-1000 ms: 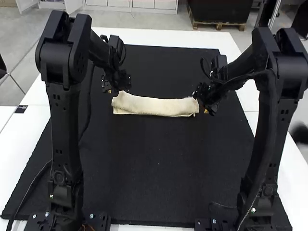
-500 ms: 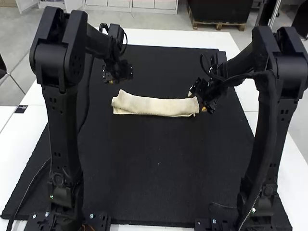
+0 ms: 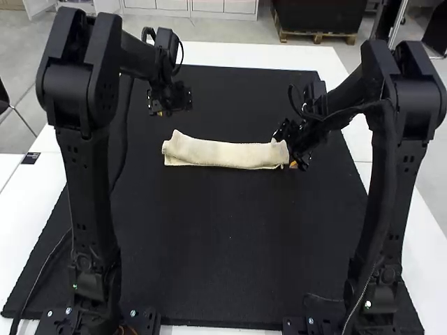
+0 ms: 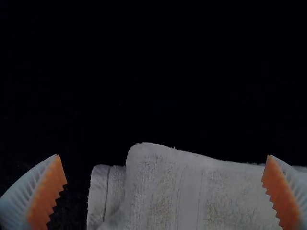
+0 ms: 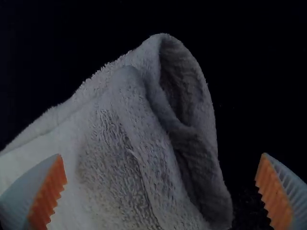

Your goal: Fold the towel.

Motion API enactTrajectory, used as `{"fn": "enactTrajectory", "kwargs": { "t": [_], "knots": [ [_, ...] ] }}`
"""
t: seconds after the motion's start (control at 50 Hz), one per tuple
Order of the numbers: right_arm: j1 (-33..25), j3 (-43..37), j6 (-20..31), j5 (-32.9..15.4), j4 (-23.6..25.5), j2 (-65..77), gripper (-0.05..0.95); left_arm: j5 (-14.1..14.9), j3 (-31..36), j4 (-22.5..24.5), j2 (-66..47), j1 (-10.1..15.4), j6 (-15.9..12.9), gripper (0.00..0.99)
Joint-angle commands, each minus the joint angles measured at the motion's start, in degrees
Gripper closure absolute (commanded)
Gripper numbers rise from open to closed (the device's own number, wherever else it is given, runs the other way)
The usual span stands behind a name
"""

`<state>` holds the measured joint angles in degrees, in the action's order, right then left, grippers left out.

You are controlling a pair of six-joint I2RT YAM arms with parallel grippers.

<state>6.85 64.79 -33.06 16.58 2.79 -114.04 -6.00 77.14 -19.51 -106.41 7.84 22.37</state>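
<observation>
Cream towel (image 3: 223,155), folded into a long narrow strip, lies left to right near the middle of the black mat (image 3: 223,237) on the white desk (image 3: 258,56). Left end: far corner sticks up to a small peak, under layer pokes out past the top one, and another edge shows along the near side. Right end: layers stacked unevenly, one curled into an open loop, seen in right wrist view.

Left gripper (image 3: 170,110): far side of the strip's left end, mat visible between the two in high view. Fingers (image 4: 47,194) wide apart, nothing clamped; left wrist view has the towel's end ahead of them, seam and woven bands visible.

Right gripper (image 3: 288,153): right at the strip's right end. Fingers (image 5: 47,194) wide apart too, nothing clamped, folded end showing in the gap between them. Can't tell if the right one touches the cloth. Both grippers: white ribbed fingers, orange toothed pads.

Left arm (image 3: 84,188) stands at left, right arm (image 3: 380,188) at right, each bent forward over the mat.
</observation>
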Motion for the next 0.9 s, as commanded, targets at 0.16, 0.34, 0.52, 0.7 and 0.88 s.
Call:
{"fn": "enactTrajectory", "kwargs": {
  "t": [0.16,0.34,0.52,0.7,0.88],
  "knots": [
    [0.27,2.09,-0.60,0.74,-0.41,-1.10,-0.01,0.55,1.52,-0.18,3.93,0.16,-0.22,0.034],
    [0.79,2.35,-0.69,0.74,-0.24,-1.19,-0.01,0.90,1.25,-0.71,5.07,0.16,-0.22,0.034],
    [1.59,2.79,-0.87,0.74,-0.06,-1.19,-0.01,1.17,1.08,-0.88,5.34,0.07,-0.22,0.034],
    [1.85,3.06,-0.87,0.65,-0.06,-1.27,-0.01,1.25,1.08,-0.88,5.42,0.07,-0.22,0.034],
    [1.94,3.06,-0.87,0.65,-0.06,-1.80,-0.01,1.25,1.08,-0.97,5.42,-0.01,-0.31,0.036]
  ]
}}
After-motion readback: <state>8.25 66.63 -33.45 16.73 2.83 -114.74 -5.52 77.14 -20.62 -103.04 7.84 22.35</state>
